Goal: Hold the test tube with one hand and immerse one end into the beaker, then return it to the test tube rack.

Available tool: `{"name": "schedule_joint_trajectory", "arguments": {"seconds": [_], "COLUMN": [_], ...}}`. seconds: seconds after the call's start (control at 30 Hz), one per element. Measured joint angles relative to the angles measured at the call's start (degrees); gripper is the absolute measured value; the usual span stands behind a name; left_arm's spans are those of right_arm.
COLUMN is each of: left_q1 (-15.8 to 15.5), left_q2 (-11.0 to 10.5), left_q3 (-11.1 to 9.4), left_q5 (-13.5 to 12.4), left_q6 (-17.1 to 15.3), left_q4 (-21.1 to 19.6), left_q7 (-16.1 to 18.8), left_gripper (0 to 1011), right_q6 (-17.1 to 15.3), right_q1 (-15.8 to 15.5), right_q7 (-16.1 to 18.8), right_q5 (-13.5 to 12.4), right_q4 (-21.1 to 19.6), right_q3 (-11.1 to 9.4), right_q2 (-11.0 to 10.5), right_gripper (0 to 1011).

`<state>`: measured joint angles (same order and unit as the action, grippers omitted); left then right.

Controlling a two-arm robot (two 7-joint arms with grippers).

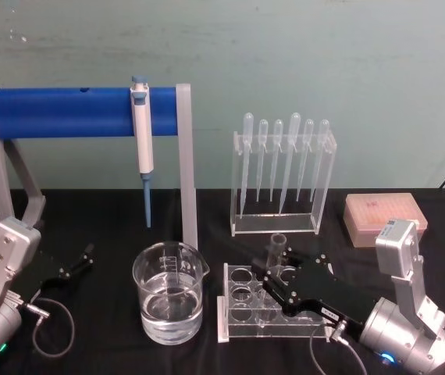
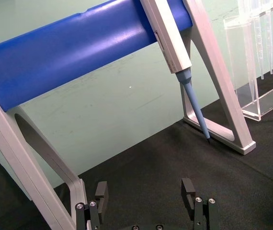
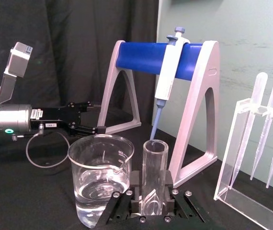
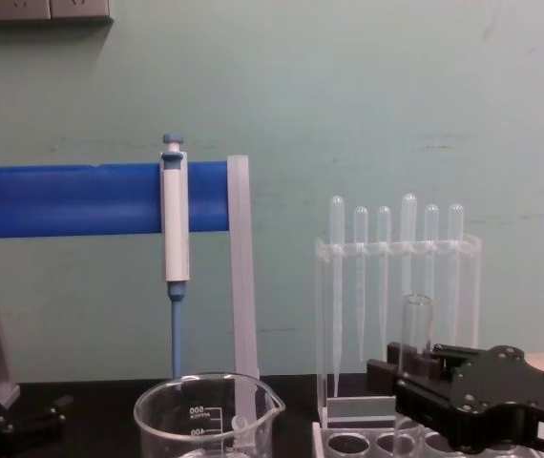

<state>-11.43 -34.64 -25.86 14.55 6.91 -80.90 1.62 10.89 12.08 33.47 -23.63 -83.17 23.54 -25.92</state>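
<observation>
The test tube [image 1: 275,251] stands upright at the clear tube rack [image 1: 234,323], its open top up. My right gripper [image 1: 273,283] reaches in from the right and is shut on the test tube's middle part. In the right wrist view the test tube [image 3: 154,165] rises between the two black fingers [image 3: 134,188]. Left of the rack stands the beaker [image 1: 169,301], partly filled with clear liquid; it is also close by in the right wrist view as the beaker [image 3: 100,177]. My left gripper [image 1: 78,262] rests open low at the far left, and the left wrist view shows that gripper [image 2: 145,191] with nothing in it.
A blue-barred stand [image 1: 82,112] with a hanging pipettor [image 1: 142,141] spans the back left. Behind the tube rack is a clear holder of plastic pipettes [image 1: 283,180]. A pink tip box [image 1: 382,219] sits at the right. Black cloth covers the table.
</observation>
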Motion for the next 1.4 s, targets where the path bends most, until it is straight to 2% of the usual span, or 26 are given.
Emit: {"name": "schedule_joint_trajectory", "arguments": {"seconds": [0.13, 0.17, 0.2, 0.23, 0.53, 0.57, 0.67, 0.8, 1.07, 1.4], "left_q1": [0.0, 0.0, 0.0, 0.0, 0.0, 0.0, 0.0, 0.0, 0.0, 0.0], "left_q2": [0.0, 0.0, 0.0, 0.0, 0.0, 0.0, 0.0, 0.0, 0.0, 0.0], "left_q3": [0.0, 0.0, 0.0, 0.0, 0.0, 0.0, 0.0, 0.0, 0.0, 0.0], "left_q5": [0.0, 0.0, 0.0, 0.0, 0.0, 0.0, 0.0, 0.0, 0.0, 0.0], "left_q6": [0.0, 0.0, 0.0, 0.0, 0.0, 0.0, 0.0, 0.0, 0.0, 0.0], "left_q4": [0.0, 0.0, 0.0, 0.0, 0.0, 0.0, 0.0, 0.0, 0.0, 0.0], "left_q7": [0.0, 0.0, 0.0, 0.0, 0.0, 0.0, 0.0, 0.0, 0.0, 0.0], "left_gripper": [1000, 1000, 1000, 1000, 1000, 1000, 1000, 1000, 1000, 1000], "right_q6": [0.0, 0.0, 0.0, 0.0, 0.0, 0.0, 0.0, 0.0, 0.3, 1.0], "right_q1": [0.0, 0.0, 0.0, 0.0, 0.0, 0.0, 0.0, 0.0, -1.1, -3.7], "right_q7": [0.0, 0.0, 0.0, 0.0, 0.0, 0.0, 0.0, 0.0, -1.0, -3.3], "right_q5": [0.0, 0.0, 0.0, 0.0, -0.1, -0.1, -0.1, 0.0, 0.5, 1.9], "right_q4": [0.0, 0.0, 0.0, 0.0, -0.1, -0.1, -0.1, -0.1, -1.8, -6.8], "right_q3": [0.0, 0.0, 0.0, 0.0, 0.0, 0.0, 0.0, 0.0, -0.5, -2.2], "right_q2": [0.0, 0.0, 0.0, 0.0, -0.1, -0.1, -0.1, -0.1, -0.2, -0.8], "right_gripper": [409, 409, 463, 463, 785, 785, 892, 985, 1002, 1002]}}
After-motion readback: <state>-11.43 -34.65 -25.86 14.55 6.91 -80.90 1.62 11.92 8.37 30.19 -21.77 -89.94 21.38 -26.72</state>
